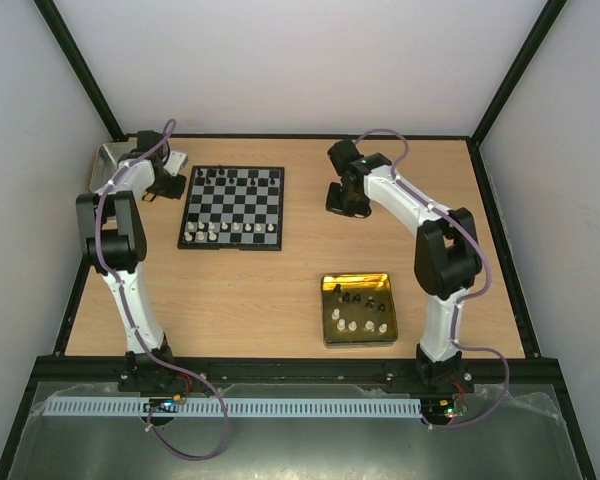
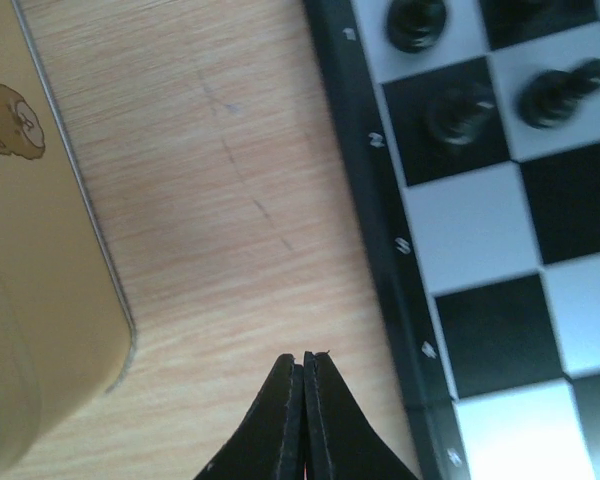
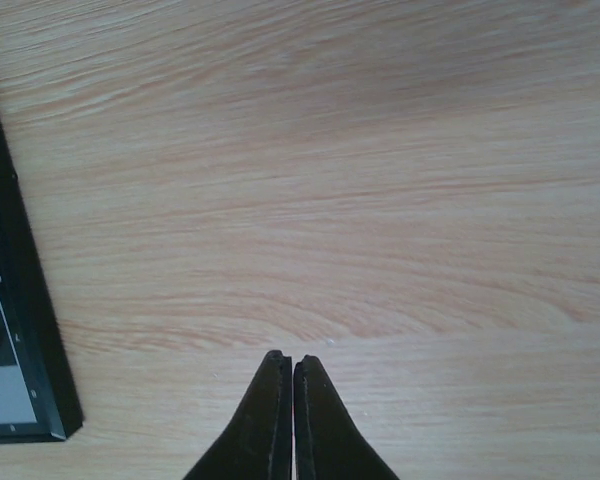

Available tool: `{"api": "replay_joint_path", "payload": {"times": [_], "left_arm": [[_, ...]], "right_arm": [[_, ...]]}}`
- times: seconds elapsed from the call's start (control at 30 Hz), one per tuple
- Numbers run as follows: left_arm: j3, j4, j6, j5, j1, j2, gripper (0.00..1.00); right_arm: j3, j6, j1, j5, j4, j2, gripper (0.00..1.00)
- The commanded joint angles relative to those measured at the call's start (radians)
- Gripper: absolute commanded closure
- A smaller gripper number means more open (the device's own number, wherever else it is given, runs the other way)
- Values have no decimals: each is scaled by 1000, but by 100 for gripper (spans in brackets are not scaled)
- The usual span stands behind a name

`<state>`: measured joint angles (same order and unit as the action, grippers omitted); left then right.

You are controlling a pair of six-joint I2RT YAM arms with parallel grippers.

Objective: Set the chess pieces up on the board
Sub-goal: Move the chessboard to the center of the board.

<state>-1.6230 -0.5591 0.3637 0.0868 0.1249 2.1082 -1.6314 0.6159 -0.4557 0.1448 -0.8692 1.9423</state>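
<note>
Left gripper (image 2: 304, 358): fingers pressed together, holding nothing, over bare table (image 2: 210, 200) between the box (image 2: 40, 260) and the left edge of the board (image 2: 480, 250). Right gripper (image 3: 292, 358): likewise closed and empty, over table just right of the board. Black pieces (image 1: 220, 175) stand along its far edge and white pieces (image 1: 230, 229) on its near rows. Further pieces of both colours lie in the tray (image 1: 358, 277), well apart at near right.

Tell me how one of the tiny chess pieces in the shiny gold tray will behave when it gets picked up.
The tiny black and white chess pieces are mere specks in the shiny gold rectangular tray, so each is probably very light and easily knocked over. They sit close together, so nudging one may well disturb its neighbours.
</note>
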Motion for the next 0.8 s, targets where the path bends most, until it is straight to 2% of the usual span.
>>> {"api": "replay_joint_path", "payload": {"times": [0.0,0.4,0.77], "left_arm": [[-84,42,-46,-62,8,85,98],[-257,-52,-98,62,12,251,98],[-246,-40,-137,70,18,285,98]], "right_arm": [[-109,-30,2,29,-15,90,98],[-400,-2,3,143,16,403,98],[-635,95,3,215,67,648,98]]}}
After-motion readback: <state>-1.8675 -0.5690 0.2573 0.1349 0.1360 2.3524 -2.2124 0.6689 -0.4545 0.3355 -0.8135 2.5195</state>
